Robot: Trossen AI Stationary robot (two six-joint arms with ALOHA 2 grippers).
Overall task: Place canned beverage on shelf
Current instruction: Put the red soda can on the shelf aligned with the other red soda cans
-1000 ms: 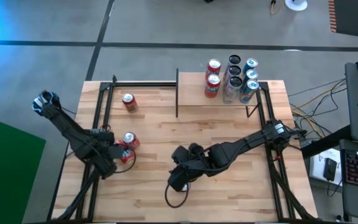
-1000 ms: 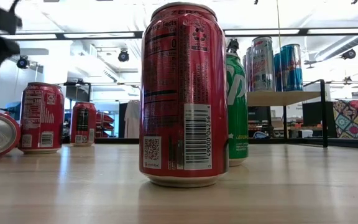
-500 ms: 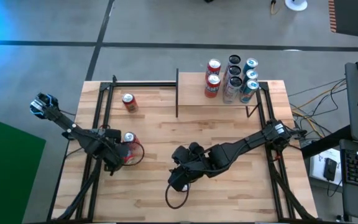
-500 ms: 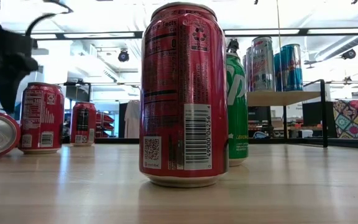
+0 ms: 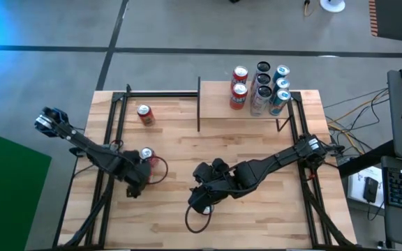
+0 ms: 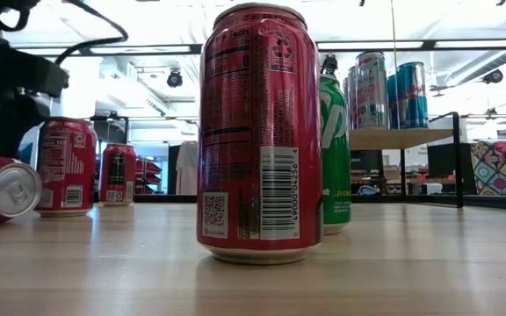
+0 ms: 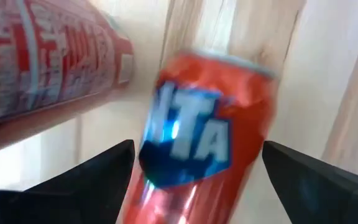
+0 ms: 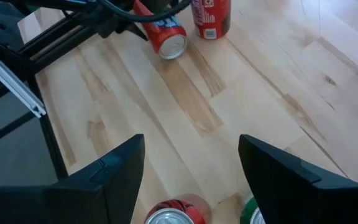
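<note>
Closest in the low view, a tall red can stands dead centre with a green can tucked behind it. In the high view the right claw hangs low-centre over those two, fingers spread wide and empty.

Over at the left of the low view, a tipped-over red can lies on the counter beside an upright one. The left claw is down at that fallen can, its fingers wide to either side of the body but not squeezing yet.

I'd centre the can between the fingers before closing, since it's round and will probably roll off if one finger touches first.

The shelf sits top-centre of the high view, cans already crowding its right end, so the left part looks like the spot.
</note>
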